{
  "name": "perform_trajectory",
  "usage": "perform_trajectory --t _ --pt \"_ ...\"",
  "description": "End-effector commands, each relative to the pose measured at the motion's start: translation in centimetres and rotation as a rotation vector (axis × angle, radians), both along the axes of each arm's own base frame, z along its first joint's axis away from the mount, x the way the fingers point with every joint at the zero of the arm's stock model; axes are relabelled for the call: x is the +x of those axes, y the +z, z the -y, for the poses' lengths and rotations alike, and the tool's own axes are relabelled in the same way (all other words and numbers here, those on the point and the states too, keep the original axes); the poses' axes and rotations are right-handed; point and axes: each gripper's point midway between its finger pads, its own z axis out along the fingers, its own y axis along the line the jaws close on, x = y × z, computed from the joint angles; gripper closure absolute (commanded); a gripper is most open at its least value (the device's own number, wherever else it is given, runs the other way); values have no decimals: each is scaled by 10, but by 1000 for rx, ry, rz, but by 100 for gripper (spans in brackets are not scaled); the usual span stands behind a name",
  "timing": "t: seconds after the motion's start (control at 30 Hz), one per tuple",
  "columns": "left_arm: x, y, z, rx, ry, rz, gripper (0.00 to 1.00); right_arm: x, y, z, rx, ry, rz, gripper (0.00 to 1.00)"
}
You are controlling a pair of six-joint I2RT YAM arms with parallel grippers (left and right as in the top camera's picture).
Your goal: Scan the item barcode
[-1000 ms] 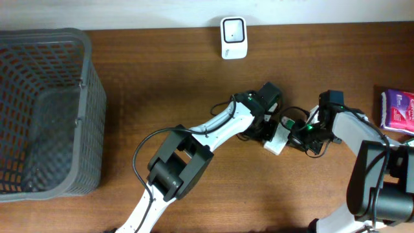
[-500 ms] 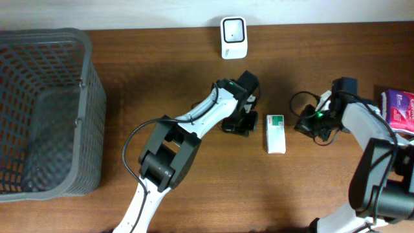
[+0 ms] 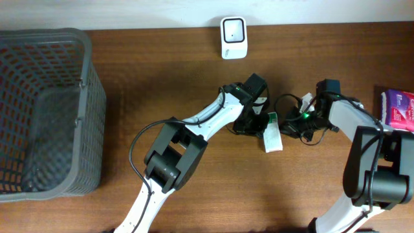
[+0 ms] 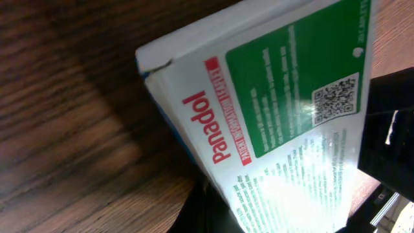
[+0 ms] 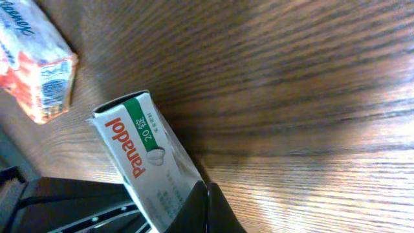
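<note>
Box [image 3: 273,133], white and green with "Panadol" in red, is tipped up on the counter [image 3: 162,77], right of centre. It is between the two hands, and below and right of the scanner [image 3: 233,30], apart from it. Basket [image 3: 92,110]: grey mesh, at the counter's left end, cut off by the left edge of the frame, its mesh floor in plain view from above, well apart from the box. Packet [image 3: 397,110]: pink, at the right edge, partly cut off, print too small to read from overhead. In the left wrist view the box fills most of the frame, tilted, with its far end cut off. A QR code [image 4: 334,101] shows on the green panel, and the small print below it is washed out by glare. Left hand [image 3: 252,122]: at the box's left side. Touching or just beside, cannot tell which. In its own view the fingertips show beside the box. Jaws closed, nothing seen between them. Right hand [image 3: 293,125]: at the box's right side. In its own view the fingers [image 5: 200,213] meet at the tips, closed on nothing, with the box's long side lying against them. From overhead, cables at the right wrist hide part of that contact.
</note>
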Motion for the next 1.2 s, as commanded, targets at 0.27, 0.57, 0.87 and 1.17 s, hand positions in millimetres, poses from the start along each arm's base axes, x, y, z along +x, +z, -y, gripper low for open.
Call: perform_trajectory --t 0.27,0.57,0.87,1.17 --pt "7 -46 -84 339 77 -55 100 -5 32 -65 229 120 36 96" --pt "46 6 -160 443 165 -113 100 2 25 -28 -48 109 -11 96" --pt "37 27 -141 254 23 -157 100 0 19 -31 -174 197 -35 96" --pt "-4 30 -16 57 -95 -69 100 -25 -12 -1 -95 119 -78 96"
